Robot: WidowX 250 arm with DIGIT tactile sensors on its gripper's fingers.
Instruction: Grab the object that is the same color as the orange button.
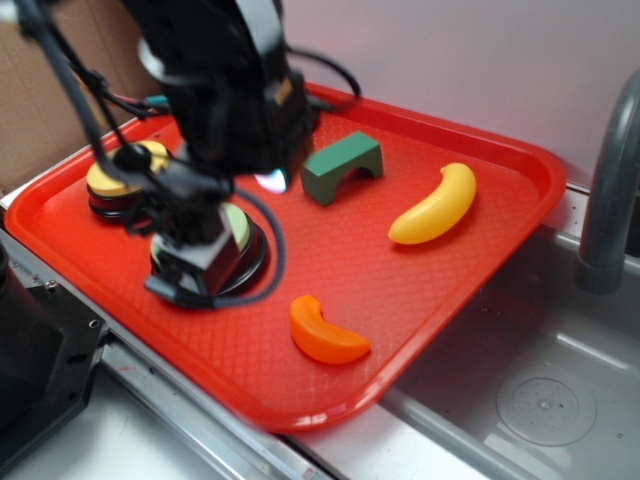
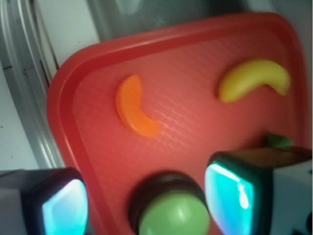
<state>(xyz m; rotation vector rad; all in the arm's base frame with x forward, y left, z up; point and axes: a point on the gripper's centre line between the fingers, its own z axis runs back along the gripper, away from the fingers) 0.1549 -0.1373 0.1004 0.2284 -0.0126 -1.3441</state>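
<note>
Exterior view, read left to right with the red tray point(image 1: 500, 150) as the landmark: at the tray's far-left end sits a yellow-topped button point(image 1: 115, 175); next, near the left front rim, a pale green-topped button point(image 1: 235, 240) with the gripper point(image 1: 195, 270) poised over it; the green arch block point(image 1: 343, 166) lies toward the tray's back; the orange crescent point(image 1: 322, 332) lies alone by the front rim; the yellow banana point(image 1: 435, 205) lies on the right half; beyond the right rim is a sink with a grey faucet point(image 1: 610, 180). No orange button is visible in either picture; the arm may hide it.

Wrist view shows the gripper's two fingers point(image 2: 230, 193) spread apart with nothing between them but the green button point(image 2: 173, 215) below; so it stands open and empty.

By my judgement the task is barely begun: the crescent is untouched, well apart from the gripper; travel across, descent and closing all remain.

The crescent lies flat; in the exterior view its long axis runs from upper left to lower right, roughly along the front rim, its hollow side facing up and right, toward the banana, its tips tapering.
</note>
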